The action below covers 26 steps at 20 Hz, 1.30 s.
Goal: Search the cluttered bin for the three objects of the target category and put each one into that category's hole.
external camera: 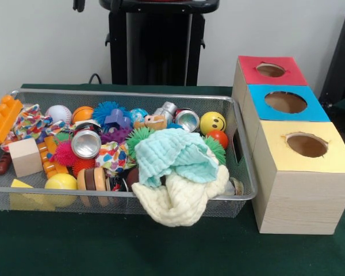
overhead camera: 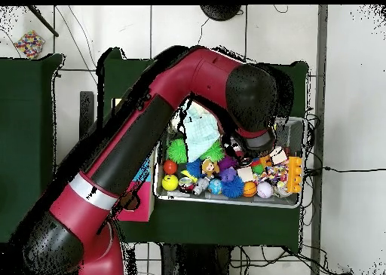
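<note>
Arm (overhead camera: 143, 136) hangs over bin (external camera: 241, 172); jaws hidden under wrist, can't tell their state. Target category unclear. Bin sits left of three-hole box (external camera: 302, 190), so any pick travels right to a hole.

The bin (external camera: 241, 172) is silvery wire mesh with a smooth metal rim. Over its near edge hang a teal waffle-textured cloth (external camera: 175, 154) and a cream knitted cloth (external camera: 181, 201). Two cans (external camera: 86, 144) are shiny metal. The yellow smiley ball (external camera: 213, 122) looks glossy. The boxes (external camera: 302, 198) look like pale wood with matt paper tops. Matt green fabric covers the worktop (external camera: 103, 247).
</note>
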{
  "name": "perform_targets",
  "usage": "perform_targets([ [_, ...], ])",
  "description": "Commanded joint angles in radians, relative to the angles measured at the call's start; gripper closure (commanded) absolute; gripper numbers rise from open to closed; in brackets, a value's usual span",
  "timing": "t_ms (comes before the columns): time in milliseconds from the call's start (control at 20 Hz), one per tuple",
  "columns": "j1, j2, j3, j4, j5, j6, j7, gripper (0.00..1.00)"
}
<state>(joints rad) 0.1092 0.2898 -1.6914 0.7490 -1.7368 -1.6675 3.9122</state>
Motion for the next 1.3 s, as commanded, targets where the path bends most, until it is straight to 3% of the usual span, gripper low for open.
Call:
perform_targets([
  [50, -0.010, -0.017, 0.014, -0.144, 0.110, 0.069, 0.386, 0.00],
  [800, -0.001, -0.042, 0.040, -0.125, 0.268, 0.377, 0.456, 0.00],
  [1300, -0.015, -0.021, 0.081, -0.133, 0.297, 0.433, 0.415, 0.00],
])
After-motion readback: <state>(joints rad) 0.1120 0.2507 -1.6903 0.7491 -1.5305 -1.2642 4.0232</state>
